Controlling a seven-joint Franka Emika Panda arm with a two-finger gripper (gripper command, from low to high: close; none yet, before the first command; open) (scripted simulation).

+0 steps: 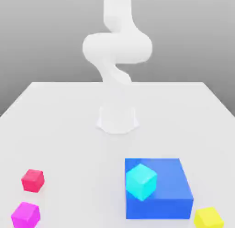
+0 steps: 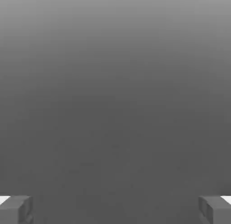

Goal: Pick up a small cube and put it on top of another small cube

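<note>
Small cubes lie near the front of the white table (image 1: 64, 126): a red one (image 1: 32, 180) and a magenta one (image 1: 25, 215) at the exterior view's left, and a yellow one (image 1: 208, 218) at its right. A cyan cube (image 1: 141, 181) appears to rest on the large blue block (image 1: 172, 185), near that block's front left part. In the hand view my gripper (image 2: 115, 209) is open, its two grey fingertips (image 2: 16, 208) far apart with nothing between them, facing plain grey background.
The white arm rises from its base (image 1: 117, 119) at the table's middle, curls over and leaves the top of the exterior view. The large blue block takes up the front right area.
</note>
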